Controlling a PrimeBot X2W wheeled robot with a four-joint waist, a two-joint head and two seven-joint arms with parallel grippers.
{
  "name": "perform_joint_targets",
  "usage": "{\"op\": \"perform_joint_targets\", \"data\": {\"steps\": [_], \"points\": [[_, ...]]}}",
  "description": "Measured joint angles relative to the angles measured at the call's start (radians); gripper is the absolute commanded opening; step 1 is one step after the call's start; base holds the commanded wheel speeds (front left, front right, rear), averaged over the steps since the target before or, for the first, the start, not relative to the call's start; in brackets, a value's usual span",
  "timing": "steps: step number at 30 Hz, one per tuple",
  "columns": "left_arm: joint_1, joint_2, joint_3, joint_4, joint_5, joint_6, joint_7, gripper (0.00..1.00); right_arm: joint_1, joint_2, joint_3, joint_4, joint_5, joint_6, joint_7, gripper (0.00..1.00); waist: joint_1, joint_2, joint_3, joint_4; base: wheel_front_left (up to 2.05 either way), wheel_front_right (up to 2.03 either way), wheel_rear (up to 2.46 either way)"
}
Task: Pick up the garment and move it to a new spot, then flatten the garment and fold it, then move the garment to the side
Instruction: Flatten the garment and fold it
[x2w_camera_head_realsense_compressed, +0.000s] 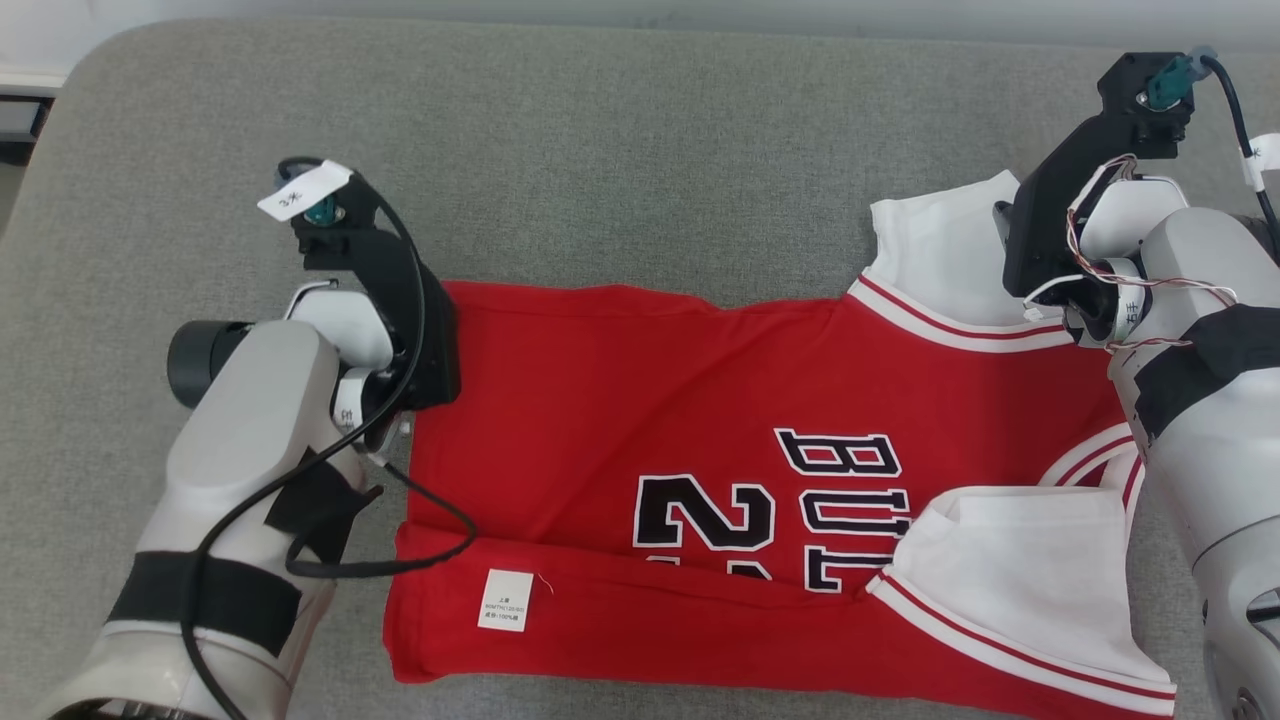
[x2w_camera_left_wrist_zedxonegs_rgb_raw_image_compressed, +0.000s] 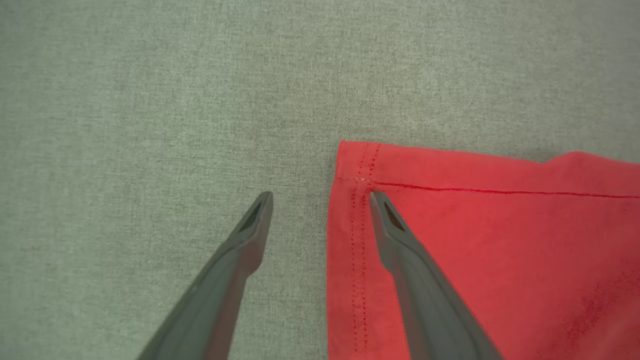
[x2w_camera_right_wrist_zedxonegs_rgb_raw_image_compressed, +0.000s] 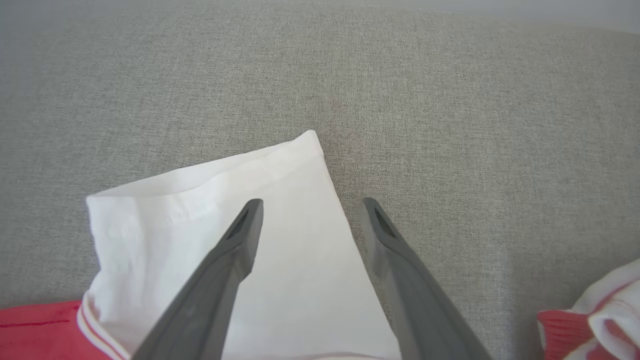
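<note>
The garment (x2w_camera_head_realsense_compressed: 620, 400) is a red jersey with black-and-white lettering and white sleeves, lying spread on the grey cushion. Its near edge is folded over, showing a white label (x2w_camera_head_realsense_compressed: 505, 600). My left gripper (x2w_camera_left_wrist_zedxonegs_rgb_raw_image_compressed: 320, 200) is open and straddles the far-left hem corner of the garment (x2w_camera_left_wrist_zedxonegs_rgb_raw_image_compressed: 500, 250), one finger over red cloth, the other over the cushion. My right gripper (x2w_camera_right_wrist_zedxonegs_rgb_raw_image_compressed: 310, 205) is open above the far white sleeve (x2w_camera_right_wrist_zedxonegs_rgb_raw_image_compressed: 190, 210), one finger over the sleeve and the other just past its edge. A second white sleeve (x2w_camera_head_realsense_compressed: 1020, 560) lies near the front right.
The grey cushion (x2w_camera_head_realsense_compressed: 600, 150) stretches wide behind and to the left of the garment, with a rounded far-left corner. A black cable (x2w_camera_head_realsense_compressed: 440, 540) from my left arm droops onto the garment's left part. My right forearm (x2w_camera_head_realsense_compressed: 1220, 450) covers the garment's right edge.
</note>
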Motion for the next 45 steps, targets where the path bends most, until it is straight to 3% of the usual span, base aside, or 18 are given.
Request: {"op": "perform_joint_targets", "data": {"steps": [5, 27, 28, 30, 31, 35, 38, 39, 40, 41, 44, 45], "points": [[-0.031, -0.024, 0.002, 0.007, -0.016, -0.017, -0.018, 1.0, -0.017, 0.0, 0.0, 0.032, 0.0, -0.004, -0.013, 1.0, 0.0, 0.0, 0.007, -0.005, 0.0, 0.0, 0.0], [-0.065, -0.031, -0.022, 0.077, -0.035, -0.052, -0.068, 1.0, -0.094, -0.009, -0.009, 0.128, 0.0, -0.026, -0.066, 1.0, 0.0, 0.0, 0.056, 0.021, 0.0, 0.0, 0.0], [-0.068, -0.031, -0.025, 0.08, -0.038, -0.053, -0.069, 0.92, -0.097, -0.009, -0.008, 0.13, 0.0, -0.026, -0.07, 1.0, 0.0, -0.0001, 0.056, 0.022, 0.0, 0.0, 0.0], [-0.073, -0.031, -0.035, 0.082, -0.051, -0.053, -0.069, 0.56, -0.099, -0.009, -0.008, 0.139, -0.001, -0.026, -0.073, 1.0, -0.0001, -0.0001, 0.056, 0.023, 0.0, 0.0, 0.0], [-0.073, -0.031, -0.042, 0.079, -0.066, -0.058, -0.069, 0.53, -0.099, -0.009, -0.007, 0.147, -0.001, -0.026, -0.077, 1.0, 0.0, -0.0001, 0.056, 0.024, 0.0, 0.0, 0.0], [-0.072, -0.031, -0.086, 0.043, -0.099, -0.06, -0.069, 0.66, -0.101, -0.019, -0.008, 0.157, -0.001, -0.027, -0.079, 1.0, -0.0001, 0.0, 0.058, 0.03, 0.0, 0.0, 0.0], [-0.072, -0.031, -0.102, 0.027, -0.12, -0.059, -0.069, 0.69, -0.107, -0.021, -0.008, 0.161, -0.001, -0.029, -0.079, 1.0, -0.0001, -0.0001, 0.063, 0.034, 0.0, 0.0, 0.0], [-0.072, -0.031, -0.108, 0.022, -0.135, -0.058, -0.069, 0.69, -0.115, -0.021, -0.007, 0.164, -0.001, -0.031, -0.079, 0.98, 0.0, -0.0001, 0.066, 0.035, 0.0, 0.0, 0.0], [-0.072, -0.031, -0.113, 0.018, -0.142, -0.052, -0.069, 0.68, -0.121, -0.021, -0.007, 0.165, -0.001, -0.031, -0.083, 0.89, -0.0001, -0.0001, 0.069, 0.037, 0.0, 0.0, 0.0], [-0.072, -0.031, -0.119, 0.015, -0.146, -0.051, -0.069, 0.64, -0.126, -0.02, -0.006, 0.168, -0.001, -0.031, -0.083, 0.65, 0.0, -0.0001, 0.072, 0.038, 0.0, 0.0, 0.0], [-0.072, -0.03, -0.136, 0.002, -0.157, -0.049, -0.07, 0.49, -0.136, -0.019, -0.004, 0.18, -0.003, -0.034, -0.084, 0.35, -0.0001, -0.0001, 0.084, 0.04, 0.0, 0.0, 0.0], [-0.072, -0.03, -0.138, 0.0, -0.159, -0.044, -0.073, 0.46, -0.137, -0.02, -0.004, 0.183, -0.003, -0.034, -0.084, 0.3, 0.0, -0.0001, 0.087, 0.041, 0.0, 0.0, 0.0]]}}
